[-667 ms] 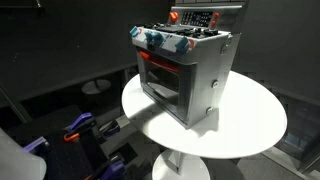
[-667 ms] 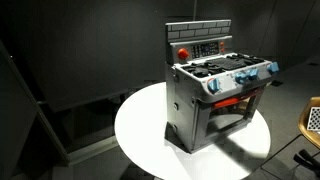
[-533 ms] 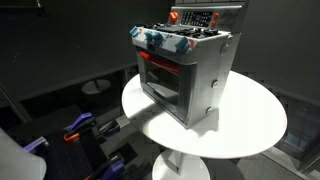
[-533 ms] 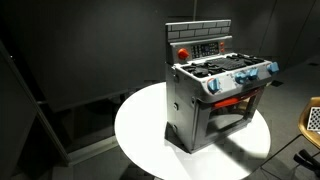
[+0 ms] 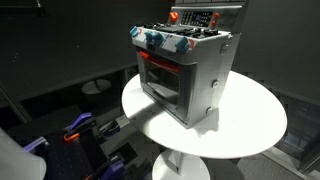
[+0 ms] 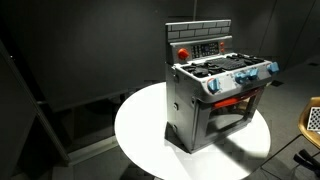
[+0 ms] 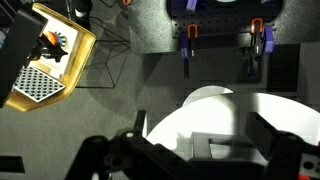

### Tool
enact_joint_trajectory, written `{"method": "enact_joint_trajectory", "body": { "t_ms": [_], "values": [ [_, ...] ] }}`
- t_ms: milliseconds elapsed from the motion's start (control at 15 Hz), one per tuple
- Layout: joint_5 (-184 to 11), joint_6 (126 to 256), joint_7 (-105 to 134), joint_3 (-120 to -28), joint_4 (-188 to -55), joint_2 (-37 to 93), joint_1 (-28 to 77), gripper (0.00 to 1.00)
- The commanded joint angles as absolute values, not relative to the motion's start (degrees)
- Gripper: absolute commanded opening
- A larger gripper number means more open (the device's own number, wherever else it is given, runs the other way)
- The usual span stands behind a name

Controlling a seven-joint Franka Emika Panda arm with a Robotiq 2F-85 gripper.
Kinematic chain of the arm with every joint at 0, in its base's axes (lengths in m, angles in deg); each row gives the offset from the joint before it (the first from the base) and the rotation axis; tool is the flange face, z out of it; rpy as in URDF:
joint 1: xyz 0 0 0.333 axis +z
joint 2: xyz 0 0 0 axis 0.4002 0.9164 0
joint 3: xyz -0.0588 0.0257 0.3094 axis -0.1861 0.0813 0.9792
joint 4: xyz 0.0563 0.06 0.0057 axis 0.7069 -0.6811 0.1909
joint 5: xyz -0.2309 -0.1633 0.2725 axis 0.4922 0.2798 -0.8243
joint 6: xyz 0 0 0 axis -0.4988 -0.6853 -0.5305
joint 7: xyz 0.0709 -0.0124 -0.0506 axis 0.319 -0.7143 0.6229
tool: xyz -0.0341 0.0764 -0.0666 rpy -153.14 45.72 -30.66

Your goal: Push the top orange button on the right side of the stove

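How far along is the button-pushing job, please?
Done: nothing yet; in both exterior views the stove stands on the white table with no arm near it. In hand: the gripper, jaws wide open, hangs above the table in the wrist view. Left: the whole approach and the push on the button.

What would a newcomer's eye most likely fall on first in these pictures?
The silver-grey toy stove, with its red-orange door handle and blue knobs, stands out at once on the round white table in a dark room, in both exterior views. In the wrist view the gripper hangs open above that table, and a yellow-framed object shows at the upper left.
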State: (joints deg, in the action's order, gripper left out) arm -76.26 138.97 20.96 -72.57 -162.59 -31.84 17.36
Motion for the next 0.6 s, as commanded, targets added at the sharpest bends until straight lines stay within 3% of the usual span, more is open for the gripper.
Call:
{"method": "enact_joint_trajectory", "body": {
  "t_ms": [0, 533],
  "values": [
    [-77.11, 142.43, 15.85, -72.07, -160.65, -29.33, 18.11, 1.00],
    [-79.84, 151.23, 8.17, -70.16, -156.07, -21.54, 18.21, 1.00]
  ]
}}
